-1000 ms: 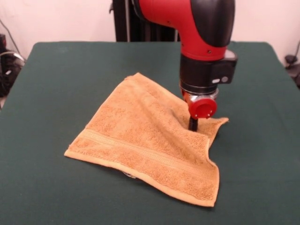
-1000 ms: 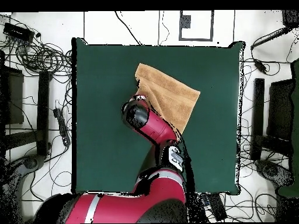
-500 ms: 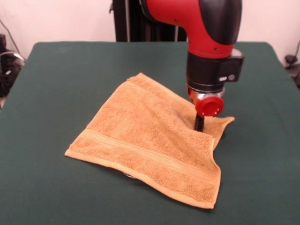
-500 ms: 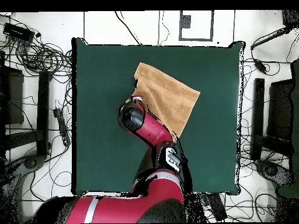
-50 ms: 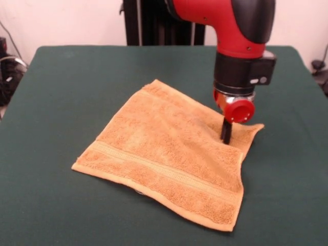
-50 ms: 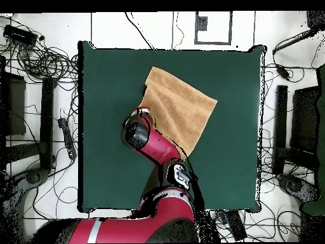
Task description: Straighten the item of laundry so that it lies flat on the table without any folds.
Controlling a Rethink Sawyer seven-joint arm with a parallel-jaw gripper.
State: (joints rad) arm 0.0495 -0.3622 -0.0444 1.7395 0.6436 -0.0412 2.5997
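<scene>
**A:** Hand towel (image 5: pixel 169 154) first: where is it?

**B:** The golden-orange towel lies on the dark green table (image 5: pixel 61 92), roughly in the middle, turned so its corners point outward like a diamond. From the overhead camera, the towel (image 6: pixel 181 105) sits in the upper middle of the table (image 6: pixel 108 165), with my arm covering its lower left edge.

**A:** Is it flat?

**B:** Mostly. A woven band runs along the near edge in the front view. The corner at the right is raised and rumpled where my gripper (image 5: pixel 226 137) comes down onto the cloth. The near edge also lifts slightly off the table.

**A:** And your gripper, spread or closed?

**B:** Closed. Only a dark tip shows below the red cap on my wrist, meeting the towel at that right corner. Whether it pinches the cloth or merely presses on it is hidden. In the overhead view my own arm (image 6: pixel 149 143) covers it.
</scene>
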